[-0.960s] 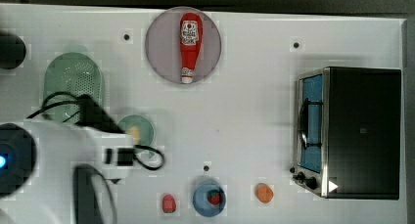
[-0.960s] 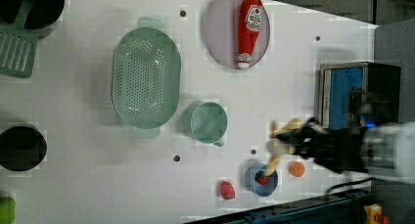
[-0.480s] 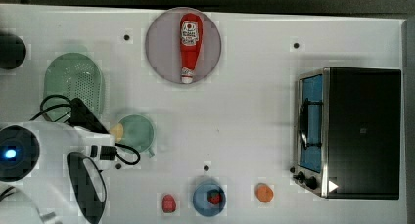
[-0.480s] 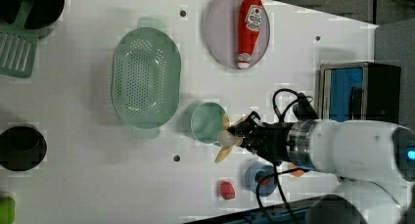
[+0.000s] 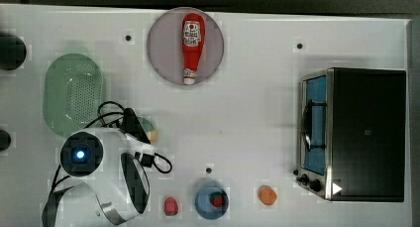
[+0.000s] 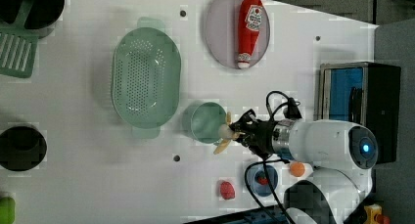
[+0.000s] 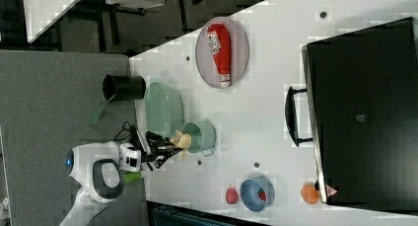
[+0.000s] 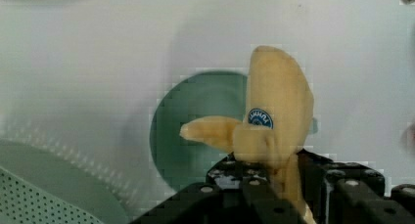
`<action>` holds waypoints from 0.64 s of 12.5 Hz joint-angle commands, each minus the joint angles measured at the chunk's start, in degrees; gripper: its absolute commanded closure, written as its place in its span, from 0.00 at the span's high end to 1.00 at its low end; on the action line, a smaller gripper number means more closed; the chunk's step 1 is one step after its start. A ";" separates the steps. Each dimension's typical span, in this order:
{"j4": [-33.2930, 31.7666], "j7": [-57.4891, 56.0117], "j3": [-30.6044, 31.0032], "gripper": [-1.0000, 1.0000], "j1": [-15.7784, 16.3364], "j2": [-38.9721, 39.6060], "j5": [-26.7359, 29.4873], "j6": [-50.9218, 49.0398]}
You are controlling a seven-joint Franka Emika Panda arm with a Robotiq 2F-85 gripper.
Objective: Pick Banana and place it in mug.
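While the gripper is clamping the banana between narrowly parted jaws, the arm is carrying it at the mug's rim, beside the strainer. The carry looks nearly done; next, centring over the opening, lowering and releasing.

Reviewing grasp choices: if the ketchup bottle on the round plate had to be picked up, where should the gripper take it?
Grip the ketchup bottle across its wide labelled body, coming straight down. It lies flat on the plate, so its long sides are exposed; the narrow cap end probably offers less hold.
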 commanded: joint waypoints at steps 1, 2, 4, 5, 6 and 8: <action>1.50 3.48 2.23 0.47 -0.60 2.01 -1.32 1.18; 1.55 3.47 2.12 0.62 -0.60 1.91 -1.32 1.34; 1.63 3.47 2.03 0.84 -0.58 1.28 -1.31 1.52; 1.59 3.48 2.06 0.96 -0.58 1.08 -1.31 1.91; 2.03 3.46 1.93 1.00 -0.61 0.70 -1.31 2.58; 3.20 3.45 1.00 1.00 -1.06 -1.65 -1.27 1.80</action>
